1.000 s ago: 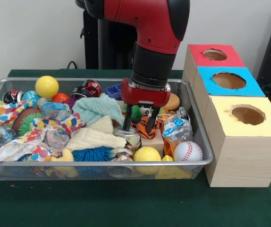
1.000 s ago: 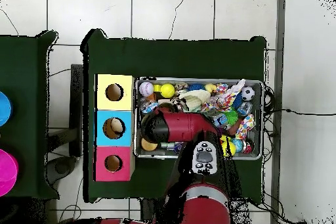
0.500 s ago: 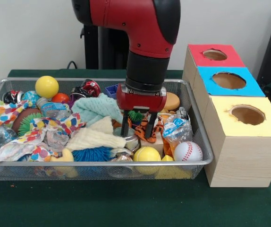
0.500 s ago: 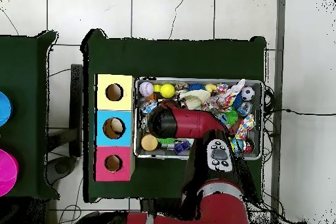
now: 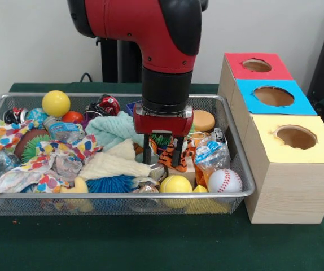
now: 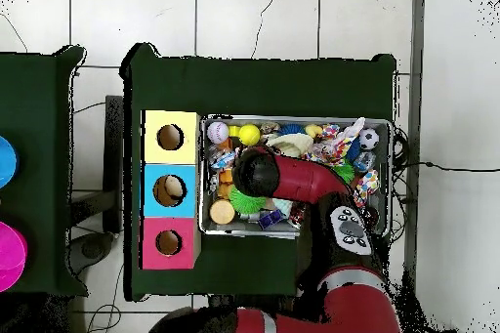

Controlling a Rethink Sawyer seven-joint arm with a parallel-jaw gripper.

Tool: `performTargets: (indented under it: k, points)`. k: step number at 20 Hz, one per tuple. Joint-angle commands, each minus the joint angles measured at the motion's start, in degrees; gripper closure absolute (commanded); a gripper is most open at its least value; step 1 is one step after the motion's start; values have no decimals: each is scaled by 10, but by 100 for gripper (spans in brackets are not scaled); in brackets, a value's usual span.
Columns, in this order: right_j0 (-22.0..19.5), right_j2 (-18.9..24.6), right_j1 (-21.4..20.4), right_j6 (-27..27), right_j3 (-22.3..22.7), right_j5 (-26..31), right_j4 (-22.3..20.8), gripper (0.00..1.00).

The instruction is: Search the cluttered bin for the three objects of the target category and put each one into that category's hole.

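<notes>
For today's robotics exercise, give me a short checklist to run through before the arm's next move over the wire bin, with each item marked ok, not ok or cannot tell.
1. Gripper open over the clutter: ok, fingers apart, nothing held.
2. Gripper inside the wire bin walls: ok.
3. Object under the gripper identified: cannot tell; a tiger toy and a metal tin crowd there.
4. Yellow box hole clear: ok.
5. Blue box hole clear: ok from the front view.
6. Target category known: cannot tell.
</notes>
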Motion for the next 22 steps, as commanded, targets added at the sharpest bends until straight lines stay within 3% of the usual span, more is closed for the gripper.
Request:
performTargets:
  k: [1, 22]
  points:
    - [-14, 55, 61, 62, 63, 109, 19, 0]
    - [-9, 57, 47, 68, 79, 166, 56, 0]
